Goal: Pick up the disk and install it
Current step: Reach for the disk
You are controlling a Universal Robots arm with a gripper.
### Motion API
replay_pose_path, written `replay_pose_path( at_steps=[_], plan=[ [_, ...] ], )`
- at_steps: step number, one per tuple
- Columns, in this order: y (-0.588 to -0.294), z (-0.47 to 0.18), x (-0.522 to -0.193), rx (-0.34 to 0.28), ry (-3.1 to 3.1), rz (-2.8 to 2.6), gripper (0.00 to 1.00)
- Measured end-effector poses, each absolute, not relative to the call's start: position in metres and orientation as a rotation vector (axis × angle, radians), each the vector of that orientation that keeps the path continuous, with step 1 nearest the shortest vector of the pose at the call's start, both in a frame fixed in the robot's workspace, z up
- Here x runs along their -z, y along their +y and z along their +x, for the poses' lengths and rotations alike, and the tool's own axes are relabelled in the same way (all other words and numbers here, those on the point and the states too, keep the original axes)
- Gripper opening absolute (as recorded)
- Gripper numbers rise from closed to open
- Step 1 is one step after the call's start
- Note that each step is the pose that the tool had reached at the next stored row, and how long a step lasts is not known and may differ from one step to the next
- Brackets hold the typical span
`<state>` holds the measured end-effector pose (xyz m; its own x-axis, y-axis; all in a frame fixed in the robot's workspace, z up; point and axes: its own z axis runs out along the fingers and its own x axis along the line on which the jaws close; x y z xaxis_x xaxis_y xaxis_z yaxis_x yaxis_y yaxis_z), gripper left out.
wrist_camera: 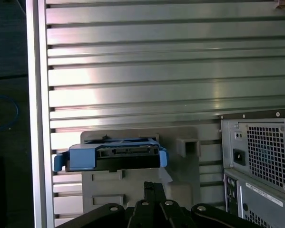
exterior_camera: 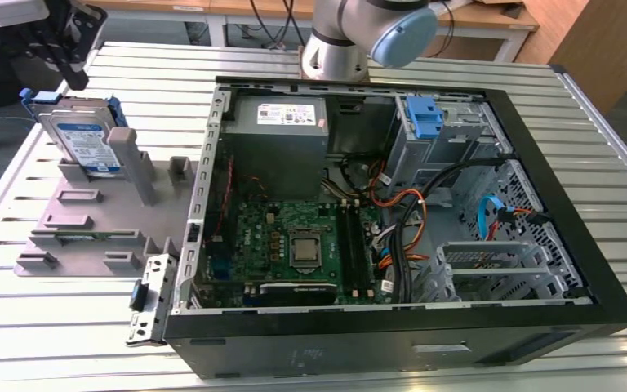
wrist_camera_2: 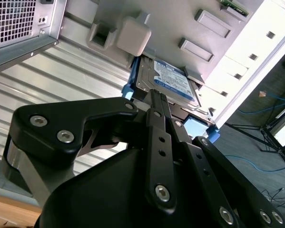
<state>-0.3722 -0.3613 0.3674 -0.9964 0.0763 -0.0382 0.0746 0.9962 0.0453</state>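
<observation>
The disk, a silver drive with a white-and-blue label in a blue carrier, leans upright in a slot of the grey fixture at the exterior view's left. My gripper hangs just above the disk's top edge and is apart from it. In both wrist views the fingers lie pressed together with nothing between them: the gripper points at the disk below, and the gripper sits short of the disk's blue connector end.
An open computer case lies on the slatted metal table, to the exterior view's right of the fixture. Inside it are a grey power supply, a blue latch piece, cables and a metal drive cage. The case's rear panel stands close to the fixture.
</observation>
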Motion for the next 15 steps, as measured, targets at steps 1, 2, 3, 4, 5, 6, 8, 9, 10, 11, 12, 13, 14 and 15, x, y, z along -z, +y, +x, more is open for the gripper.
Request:
replay_pose_path(
  at_steps=[1,2,3,4,5,6,8,9,10,11,12,13,14,15],
  plan=[
    [-0.3612,-0.3735,-0.3673,-0.068,3.099,0.117,0.11],
    [-0.3611,-0.3742,-0.3673,-0.068,3.099,0.117,0.11],
    [-0.3612,-0.3744,-0.3673,-0.068,3.099,0.117,0.11],
    [-0.3612,-0.3744,-0.3673,-0.068,3.099,0.117,0.11],
    [-0.3611,-0.3745,-0.3673,-0.068,3.099,0.117,0.11],
    [-0.3611,-0.3745,-0.3673,-0.068,3.099,0.117,0.11],
    [-0.3611,-0.3746,-0.3674,-0.068,3.099,0.117,0.11],
    [-0.3611,-0.3746,-0.3673,-0.068,3.099,0.117,0.11],
    [-0.3611,-0.3746,-0.3673,-0.068,3.099,0.117,0.11],
    [-0.3611,-0.3746,-0.3673,-0.068,3.099,0.117,0.11],
    [-0.3611,-0.3747,-0.3673,-0.068,3.099,0.117,0.11],
    [-0.3609,-0.3748,-0.3672,-0.068,3.099,0.117,0.11],
    [-0.3604,-0.3749,-0.367,-0.068,3.098,0.117,0.11],
    [-0.3597,-0.3751,-0.3669,-0.068,3.099,0.117,0.11]
  ],
)
